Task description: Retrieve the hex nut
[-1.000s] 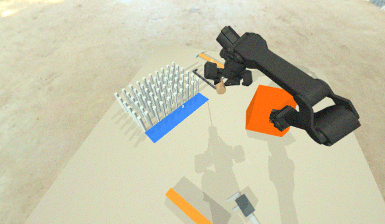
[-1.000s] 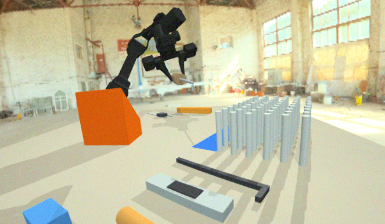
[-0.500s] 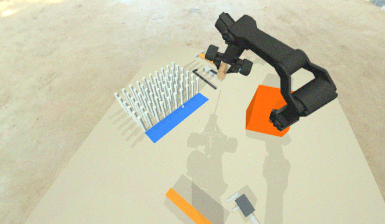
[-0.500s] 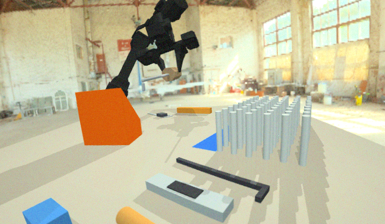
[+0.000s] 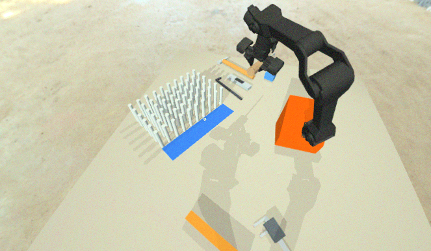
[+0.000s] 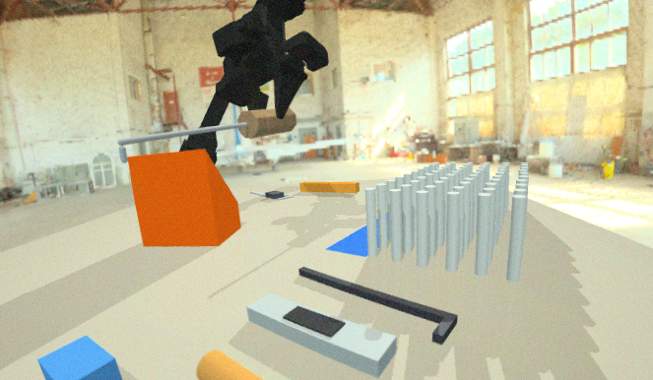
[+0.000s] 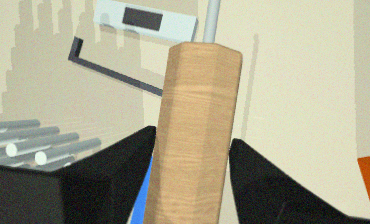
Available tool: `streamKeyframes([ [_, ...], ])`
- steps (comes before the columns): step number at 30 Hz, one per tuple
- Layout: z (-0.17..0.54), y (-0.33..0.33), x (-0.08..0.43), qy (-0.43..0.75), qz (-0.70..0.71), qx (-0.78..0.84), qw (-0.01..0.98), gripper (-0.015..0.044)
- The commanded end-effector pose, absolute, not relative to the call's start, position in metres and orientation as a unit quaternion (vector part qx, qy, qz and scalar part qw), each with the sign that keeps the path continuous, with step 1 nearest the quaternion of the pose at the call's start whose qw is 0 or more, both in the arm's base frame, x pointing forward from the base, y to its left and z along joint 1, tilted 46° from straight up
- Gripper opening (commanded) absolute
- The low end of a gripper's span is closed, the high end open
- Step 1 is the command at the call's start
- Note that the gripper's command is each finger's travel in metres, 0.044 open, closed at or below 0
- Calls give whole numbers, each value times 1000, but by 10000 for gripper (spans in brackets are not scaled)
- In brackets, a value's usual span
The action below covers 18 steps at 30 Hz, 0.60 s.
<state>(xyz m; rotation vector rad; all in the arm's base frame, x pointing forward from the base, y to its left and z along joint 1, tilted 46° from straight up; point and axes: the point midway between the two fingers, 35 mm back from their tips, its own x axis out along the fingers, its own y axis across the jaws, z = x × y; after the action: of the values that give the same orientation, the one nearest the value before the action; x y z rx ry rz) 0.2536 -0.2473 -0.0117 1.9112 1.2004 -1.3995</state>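
Note:
The small pale nut (image 5: 205, 119) lies on the blue taped strip (image 5: 194, 134) (image 6: 350, 242) (image 7: 141, 205), near its spacer-side edge. The grey spacers (image 5: 189, 117) (image 6: 422, 228) (image 7: 73, 150) stand upright in rows behind the strip. My gripper (image 5: 257, 66) (image 6: 270, 113) (image 7: 193, 140) is shut on the wooden handle of the hook tool (image 6: 254, 124) (image 7: 201, 90). It holds the tool high above the table, away from the field. The thin rod (image 6: 185, 133) (image 7: 212, 20) ends in a short downward tip. The nut is hidden in the exterior view and the wrist view.
A black L-shaped key (image 5: 231, 90) (image 6: 377, 295) (image 7: 116, 76) and a grey block (image 5: 246, 85) (image 6: 266, 315) (image 7: 178, 27) lie beside the field, with an orange-handled hammer (image 5: 236, 67) and blue cube (image 5: 269, 77) beyond. A large orange block (image 5: 292, 127) (image 6: 175, 197), orange bar (image 5: 210, 231) and caliper (image 5: 274, 230) are elsewhere.

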Motion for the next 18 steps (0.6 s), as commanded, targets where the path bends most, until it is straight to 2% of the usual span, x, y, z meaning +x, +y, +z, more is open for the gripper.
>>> streamKeyframes([
  [1,-29,-269,245,413,-552,695,202,0],
  [18,-99,-316,204,333,-673,657,61,0],
])
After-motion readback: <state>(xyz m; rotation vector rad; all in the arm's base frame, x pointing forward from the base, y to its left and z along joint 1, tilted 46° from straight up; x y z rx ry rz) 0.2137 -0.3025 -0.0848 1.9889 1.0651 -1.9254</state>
